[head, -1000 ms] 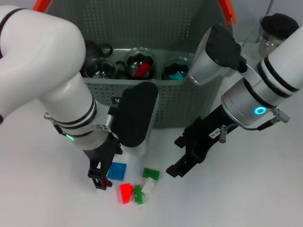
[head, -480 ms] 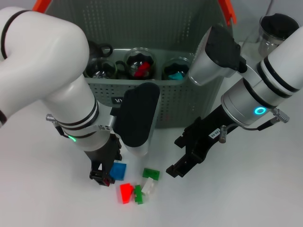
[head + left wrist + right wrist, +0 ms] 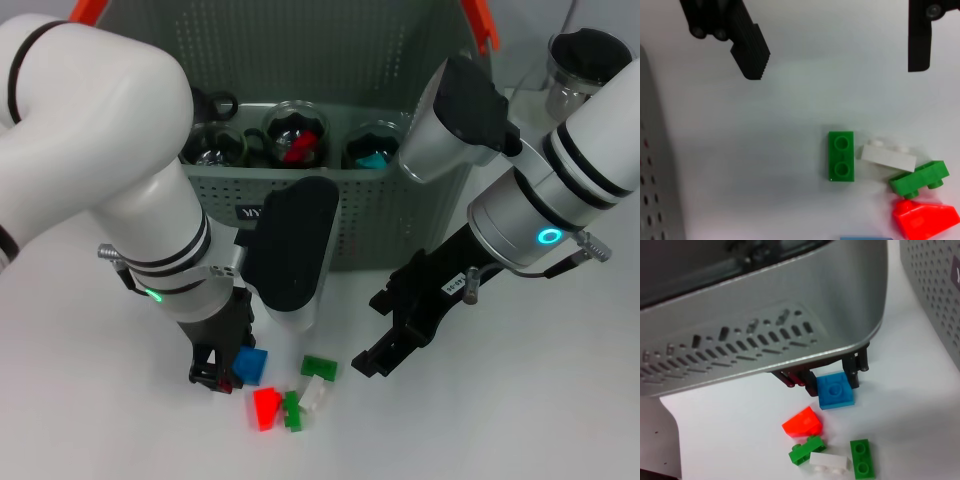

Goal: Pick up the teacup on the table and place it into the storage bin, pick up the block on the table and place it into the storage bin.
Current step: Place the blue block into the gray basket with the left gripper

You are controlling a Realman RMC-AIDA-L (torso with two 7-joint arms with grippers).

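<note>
I have the left gripper (image 3: 222, 368) down on the table at about seven o'clock from the storage bin (image 3: 380, 215), its jaws straddling the blue block (image 3: 250, 364). From the right wrist view the black fingers (image 3: 854, 371) sit on either side of that blue block (image 3: 836, 390); I judge them closing on it, but whether the pads actually touch it, I cannot tell. The block looks slightly tipped, resting on or just off the table.

The remaining bricks lie in a loose cluster just beside it, toward four o'clock: a red wedge (image 3: 266, 407), a green plate (image 3: 319, 367), a white brick (image 3: 313, 394) and a second green piece (image 3: 292, 411). Taking the blue one first makes sense, since it sits apart from the others.

My right gripper (image 3: 385, 350) hangs open above the table at five o'clock from the bin, well clear of the bricks, holding nothing.

The bin already carries several glass teacups (image 3: 296, 133), some with small blocks inside.
</note>
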